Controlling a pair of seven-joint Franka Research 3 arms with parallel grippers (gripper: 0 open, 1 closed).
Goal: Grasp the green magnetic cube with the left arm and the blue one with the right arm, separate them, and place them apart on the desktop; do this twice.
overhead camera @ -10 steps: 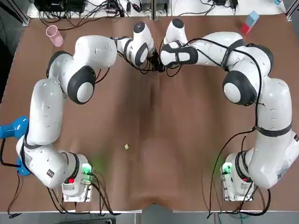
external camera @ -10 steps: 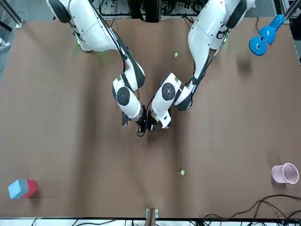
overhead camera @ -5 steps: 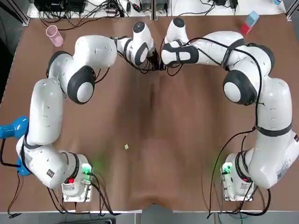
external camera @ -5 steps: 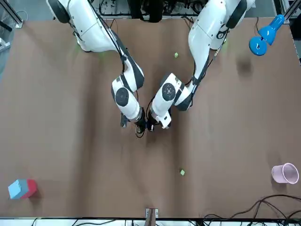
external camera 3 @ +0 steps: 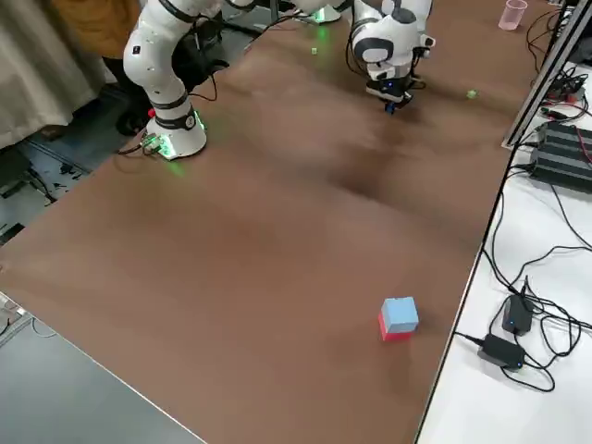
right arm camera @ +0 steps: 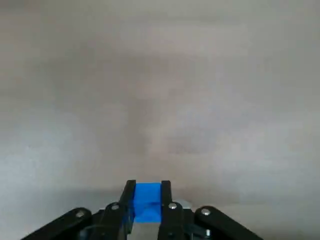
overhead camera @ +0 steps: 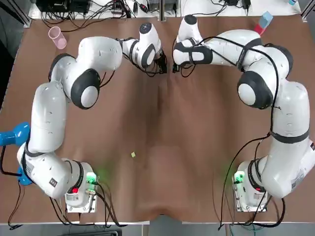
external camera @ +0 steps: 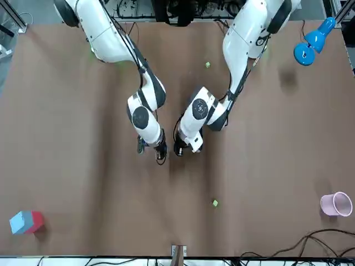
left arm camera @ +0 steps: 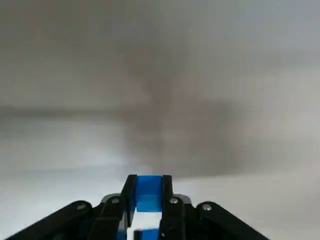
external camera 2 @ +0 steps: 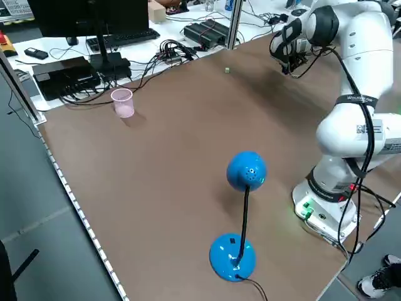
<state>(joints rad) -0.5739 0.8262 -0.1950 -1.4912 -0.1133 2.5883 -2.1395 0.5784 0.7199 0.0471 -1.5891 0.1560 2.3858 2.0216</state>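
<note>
- Left claw (external camera: pixel 178 151) was clamped on a small cube (left arm camera: pixel 148 192) that its wrist view showed blue, not green; right claw (external camera: pixel 160 156) gripped a blue cube (right arm camera: pixel 146 200); overhead, near the bench's (overhead camera: pixel 162 128) far middle, the arms hid both cubes.
- Pink cup (overhead camera: pixel 57 37), red-and-blue block (external camera 3: pixel 398 319) and blue lamp (external camera 2: pixel 246 170) stood well apart, at the bench edges.
- Claws, tip to tip earlier, had parted; bare bench showed between.

Pink cup (overhead camera: pixel 57 37), blue lamp (overhead camera: pixel 14 134) and red-blue block (overhead camera: pixel 263 23) stand well apart.
</note>
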